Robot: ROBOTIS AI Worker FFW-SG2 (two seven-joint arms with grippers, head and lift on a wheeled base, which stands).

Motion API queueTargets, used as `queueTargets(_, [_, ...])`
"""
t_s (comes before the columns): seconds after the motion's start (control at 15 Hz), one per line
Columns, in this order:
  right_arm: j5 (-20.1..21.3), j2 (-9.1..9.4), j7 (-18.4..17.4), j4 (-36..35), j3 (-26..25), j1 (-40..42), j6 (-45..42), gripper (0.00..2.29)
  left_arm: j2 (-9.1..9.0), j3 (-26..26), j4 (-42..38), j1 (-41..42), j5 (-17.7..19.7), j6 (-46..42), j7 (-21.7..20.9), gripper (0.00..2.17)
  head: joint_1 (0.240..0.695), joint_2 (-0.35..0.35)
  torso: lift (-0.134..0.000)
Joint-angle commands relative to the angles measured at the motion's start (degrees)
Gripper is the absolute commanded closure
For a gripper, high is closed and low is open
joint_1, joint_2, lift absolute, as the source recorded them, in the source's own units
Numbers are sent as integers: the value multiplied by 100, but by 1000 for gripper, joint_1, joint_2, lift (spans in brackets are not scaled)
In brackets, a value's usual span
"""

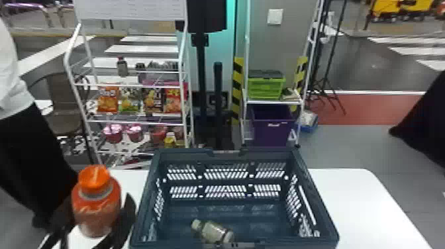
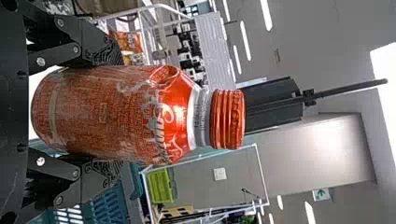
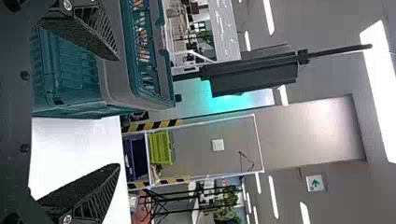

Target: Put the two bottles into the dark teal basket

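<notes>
Orange btl [image 1: 96, 202] was upright, lower L of head view, pinched in part-closed L gripper [image 2: 122, 113]. Other btl [image 1: 213, 231] lay in bskt [image 1: 178, 153], bottom ctr. R gripper [image 3: 116, 112] gaped wide, empty. Risk: carried too low, orange btl could've snagged L rim [image 1: 144, 198] & twisted loose.

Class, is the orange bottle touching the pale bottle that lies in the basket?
Apart. The head view shows the orange bottle outside the basket, the pale bottle inside, and the basket's side between them.
</notes>
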Motion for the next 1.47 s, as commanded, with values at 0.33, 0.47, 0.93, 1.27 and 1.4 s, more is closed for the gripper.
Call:
queueTargets(0.33, [0,16,80,189,-118,110,-222,76,70,-1508,221,-3564,586,4718,-1076,2148,499,0,0])
queueTargets(0.47, [0,16,159,242,-144,145,-292,80,26,-1859,775,-4363,744,5175,-1392,2148,499,0,0])
queueTargets(0.93, [-44,16,300,383,-338,225,-398,83,-97,-2967,3104,-6860,1456,6493,-2992,2148,499,0,0])
queueTargets(1.27, [-141,16,370,506,-417,225,-574,83,-580,-3925,4730,-7888,1394,6493,-3897,2148,499,0,0])
queueTargets(1.4, [-150,16,370,532,-417,225,-591,87,-791,-4136,5257,-8029,1236,6511,-4204,2148,499,0,0])
